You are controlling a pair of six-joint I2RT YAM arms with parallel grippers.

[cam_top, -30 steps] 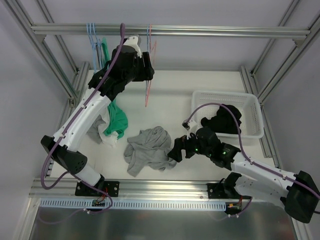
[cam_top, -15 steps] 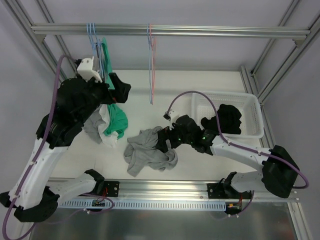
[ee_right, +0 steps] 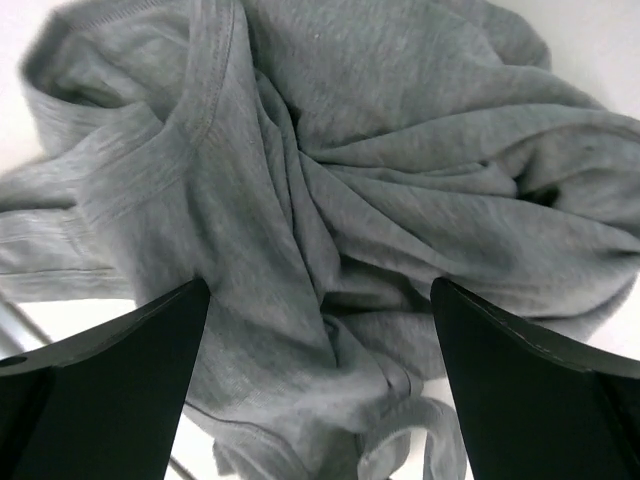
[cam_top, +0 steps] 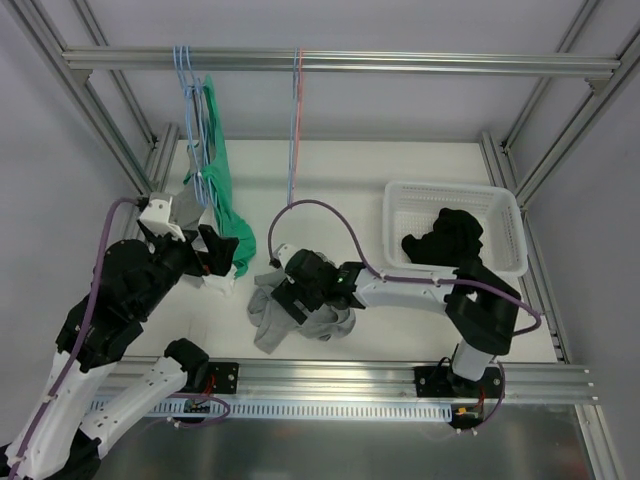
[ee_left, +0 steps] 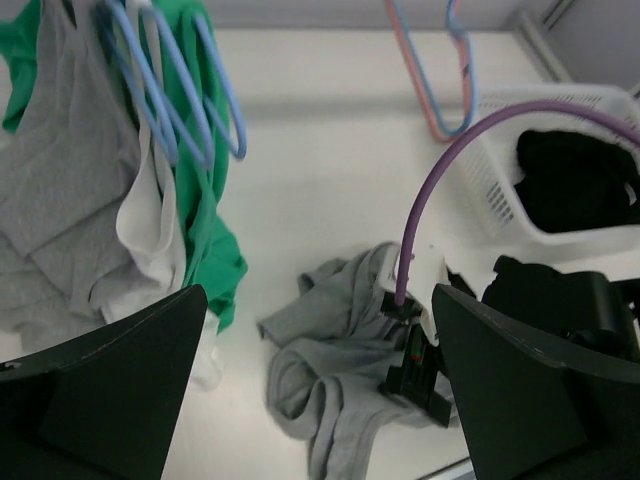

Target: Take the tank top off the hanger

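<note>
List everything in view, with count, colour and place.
grey tank top: one, grey, crumpled on the table
blue hangers: several, blue, on the rail
green garment: one, green, on the blue hangers, far left
grey and white garments: count unclear, beside the green one
bare hangers: apparently two, pink and blue, mid-rail
basket: one, white, table's right side
black garment: one, black, in the basket
arms: two, black-and-white; left arm by the hung clothes, right arm over the tank top; jaws open

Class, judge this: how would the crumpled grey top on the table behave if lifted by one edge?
The grey top would probably drape limply: it lies in soft folds. It is likely light, being thin knit. Pushed, it would probably bunch rather than slide.
</note>
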